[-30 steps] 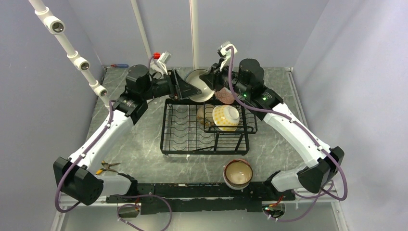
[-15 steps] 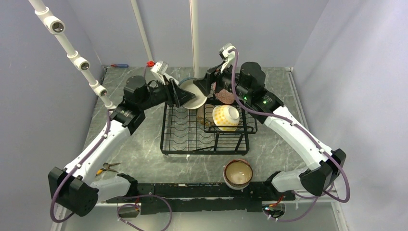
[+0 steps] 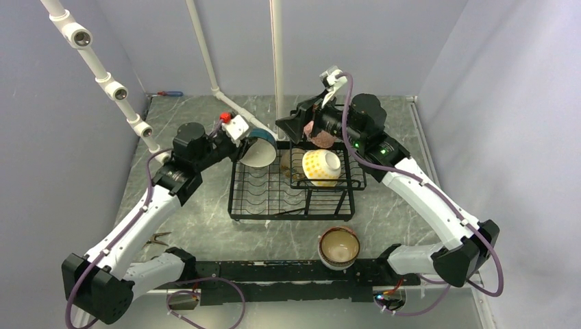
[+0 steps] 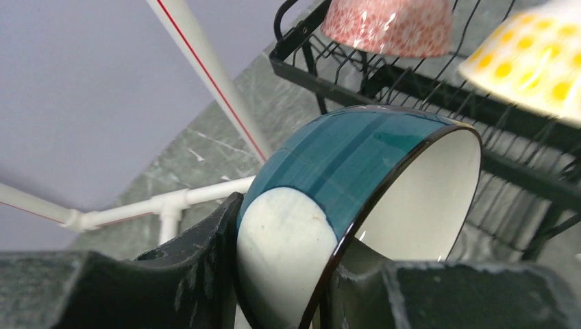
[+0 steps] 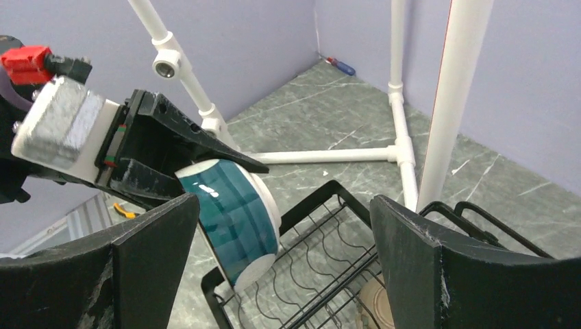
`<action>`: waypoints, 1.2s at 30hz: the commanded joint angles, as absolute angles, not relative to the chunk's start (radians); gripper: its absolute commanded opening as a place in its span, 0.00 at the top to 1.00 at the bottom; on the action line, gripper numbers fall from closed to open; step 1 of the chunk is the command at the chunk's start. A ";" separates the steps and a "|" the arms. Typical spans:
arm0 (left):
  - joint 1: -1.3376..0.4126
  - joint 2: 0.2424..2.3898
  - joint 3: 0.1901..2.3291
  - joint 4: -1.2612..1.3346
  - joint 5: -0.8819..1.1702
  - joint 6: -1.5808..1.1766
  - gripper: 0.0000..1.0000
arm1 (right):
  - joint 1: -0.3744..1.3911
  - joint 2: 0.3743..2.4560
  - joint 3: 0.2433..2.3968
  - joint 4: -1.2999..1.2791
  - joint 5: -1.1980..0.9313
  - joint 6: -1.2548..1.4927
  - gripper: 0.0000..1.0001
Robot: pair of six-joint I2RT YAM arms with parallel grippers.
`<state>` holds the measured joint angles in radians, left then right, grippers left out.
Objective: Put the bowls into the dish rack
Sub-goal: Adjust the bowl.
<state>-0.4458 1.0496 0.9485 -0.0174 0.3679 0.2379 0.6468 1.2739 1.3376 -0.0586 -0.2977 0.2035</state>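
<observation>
One teal-and-white ceramic bowl (image 3: 258,152) is changing hands: my left pincer (image 4: 301,288) is pinching it at the upper-left corner of the black wire dish rack (image 3: 291,217); my right pincer (image 5: 284,226) is spreading wide, so I'm racking next.

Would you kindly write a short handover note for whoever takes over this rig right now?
Left gripper: shut on the teal bowl, tilted over the far-left corner of the dish rack.
Right gripper: open, empty, above the rack's far edge.
Done: yellow-dotted bowl in the raised basket, pink bowl behind it.
Left: seat the teal bowl, then load the brown-rimmed bowl at the near edge of the table.
</observation>
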 commanded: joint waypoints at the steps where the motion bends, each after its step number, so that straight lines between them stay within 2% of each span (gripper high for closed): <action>1: -0.449 1.025 0.951 0.098 0.337 0.467 0.97 | 0.645 1.256 1.327 -0.003 -0.344 0.249 0.00; 6: -0.449 1.049 1.011 0.078 0.297 0.362 0.98 | 0.649 1.288 1.343 -0.021 -0.448 0.219 0.00; 12: -0.449 1.091 1.166 -0.031 0.258 0.097 0.97 | 0.675 1.384 1.403 -0.100 -0.431 0.198 0.01; 14: -0.449 1.105 1.202 -0.073 0.266 0.042 0.98 | 0.687 1.427 1.438 -0.127 -0.408 0.190 0.04; 17: -0.451 1.107 1.219 -0.076 0.305 0.006 0.97 | 0.697 1.485 1.504 -0.178 -0.293 0.184 0.13; 21: -0.451 1.090 1.200 -0.043 0.377 -0.032 0.97 | 0.698 1.503 1.543 -0.157 -0.196 0.160 0.41; 22: -0.451 1.088 1.193 -0.039 0.394 -0.033 0.97 | 0.697 1.497 1.539 -0.136 -0.182 0.157 0.59; 23: -0.451 1.088 1.194 -0.040 0.412 -0.032 0.97 | 0.697 1.494 1.536 -0.116 -0.163 0.153 0.96; 24: -0.450 1.090 1.195 -0.045 0.425 -0.034 0.97 | 0.696 1.491 1.531 -0.101 -0.140 0.150 1.00; 25: -0.451 1.092 1.196 -0.047 0.425 -0.045 0.95 | 0.694 1.487 1.523 -0.086 -0.121 0.144 1.00; 26: -0.451 1.093 1.195 -0.048 0.425 -0.065 0.90 | 0.689 1.484 1.516 -0.075 -0.105 0.142 1.00; 28: -0.451 1.092 1.189 -0.042 0.415 -0.106 0.72 | 0.667 1.475 1.499 -0.060 -0.114 0.155 1.00; 31: -0.448 1.094 1.194 -0.056 0.417 -0.159 0.32 | 0.620 1.457 1.481 -0.043 -0.191 0.180 1.00; 33: -0.438 1.100 1.202 -0.068 0.459 -0.192 0.22 | 0.605 1.437 1.457 -0.024 -0.239 0.182 1.00; 36: -0.398 1.116 1.227 -0.099 0.591 -0.262 0.15 | 0.590 1.414 1.453 -0.034 -0.278 0.174 1.00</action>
<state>-0.4404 1.1290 1.1736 -0.0803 0.3859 -0.1593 0.6312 1.5005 1.4437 -0.1406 -0.2081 0.1852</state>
